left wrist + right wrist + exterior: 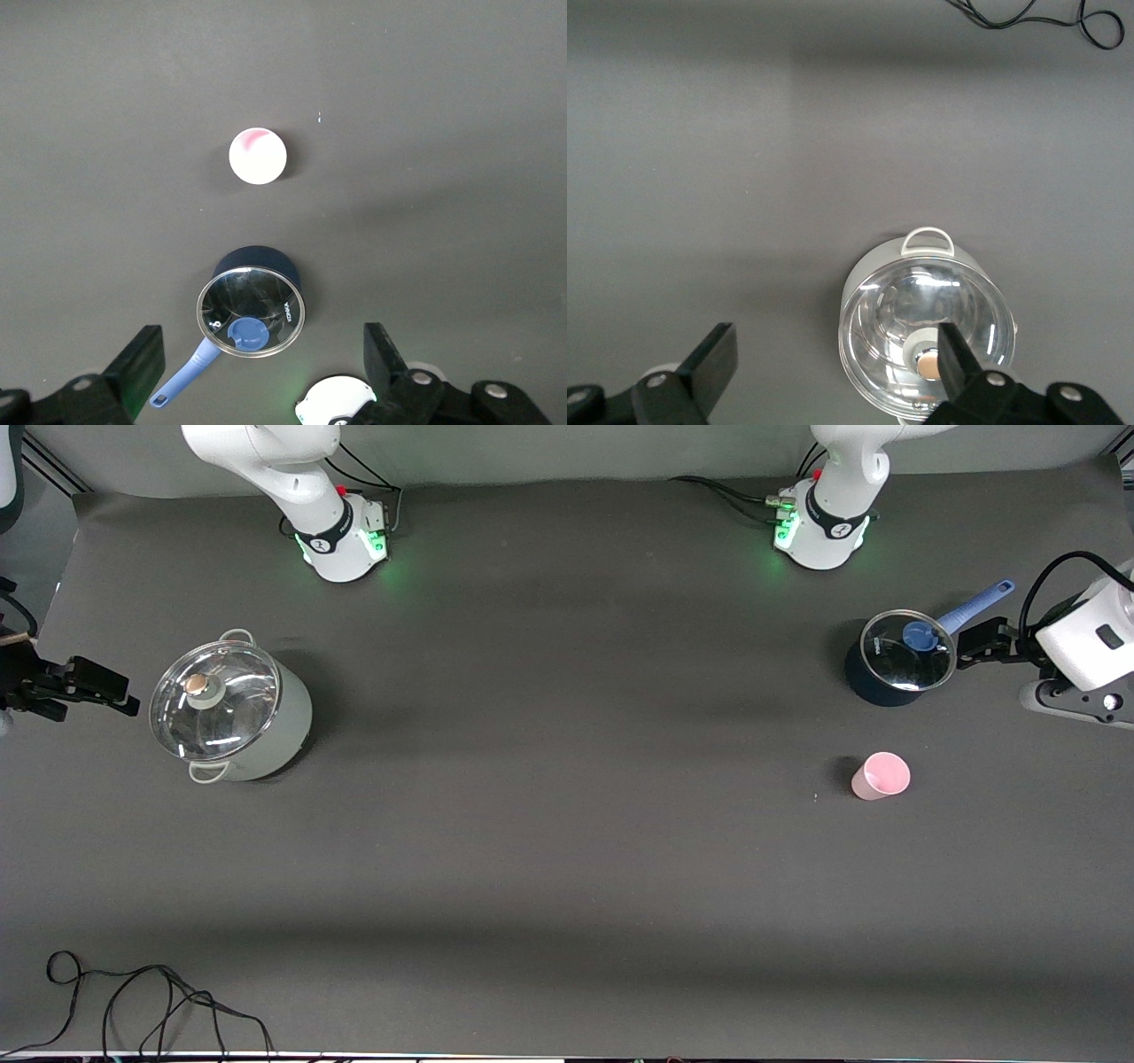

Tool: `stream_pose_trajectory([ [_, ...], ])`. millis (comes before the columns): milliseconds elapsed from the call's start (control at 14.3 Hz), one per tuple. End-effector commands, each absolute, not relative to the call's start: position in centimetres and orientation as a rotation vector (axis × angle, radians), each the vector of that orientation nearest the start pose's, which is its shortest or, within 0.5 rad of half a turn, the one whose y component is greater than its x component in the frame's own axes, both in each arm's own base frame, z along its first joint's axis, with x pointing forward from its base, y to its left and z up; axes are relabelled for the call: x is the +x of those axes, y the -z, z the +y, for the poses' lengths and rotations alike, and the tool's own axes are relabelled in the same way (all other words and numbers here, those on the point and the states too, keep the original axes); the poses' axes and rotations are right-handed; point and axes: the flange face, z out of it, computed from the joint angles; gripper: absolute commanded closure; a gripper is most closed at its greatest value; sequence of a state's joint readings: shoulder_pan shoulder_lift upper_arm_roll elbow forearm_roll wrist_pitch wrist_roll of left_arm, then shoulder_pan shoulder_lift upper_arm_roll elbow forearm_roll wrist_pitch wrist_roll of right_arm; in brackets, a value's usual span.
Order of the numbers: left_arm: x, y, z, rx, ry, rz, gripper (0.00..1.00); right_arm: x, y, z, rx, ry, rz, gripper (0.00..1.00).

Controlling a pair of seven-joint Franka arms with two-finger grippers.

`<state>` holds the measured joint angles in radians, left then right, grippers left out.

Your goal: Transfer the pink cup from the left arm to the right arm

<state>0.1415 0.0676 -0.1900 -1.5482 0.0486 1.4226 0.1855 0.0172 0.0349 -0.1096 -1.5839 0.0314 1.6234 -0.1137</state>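
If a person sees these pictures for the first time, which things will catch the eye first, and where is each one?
The pink cup stands alone on the dark table, toward the left arm's end, nearer to the front camera than the dark blue saucepan with its glass lid. The pale green pot, also under a glass lid, sits toward the right arm's end. The open left gripper and open right gripper hang above these pots, holding nothing.

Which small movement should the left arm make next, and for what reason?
Probably it should carry the left end effector, fingers open and holding nothing, from above the blue saucepan to above the pink cup, which stands upright and untouched on the table. The right end effector waits open above the pale pot.
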Motion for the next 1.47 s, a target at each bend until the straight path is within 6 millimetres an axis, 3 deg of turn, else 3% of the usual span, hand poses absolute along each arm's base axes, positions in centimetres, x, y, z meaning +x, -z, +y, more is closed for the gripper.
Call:
stream_pose_trajectory([
  [0,55.51,-58.88,-1.72,-3.085,-0.312,0.348,0.00,56.53,-60.76,-5.02,-3.126,0.010,-0.068,0.00],
  [1402,55.58,-58.88,-1.38,-3.086,-0.310,0.351,0.00,56.95,-60.98,-5.37,-3.122,0.028,-0.054,0.00],
])
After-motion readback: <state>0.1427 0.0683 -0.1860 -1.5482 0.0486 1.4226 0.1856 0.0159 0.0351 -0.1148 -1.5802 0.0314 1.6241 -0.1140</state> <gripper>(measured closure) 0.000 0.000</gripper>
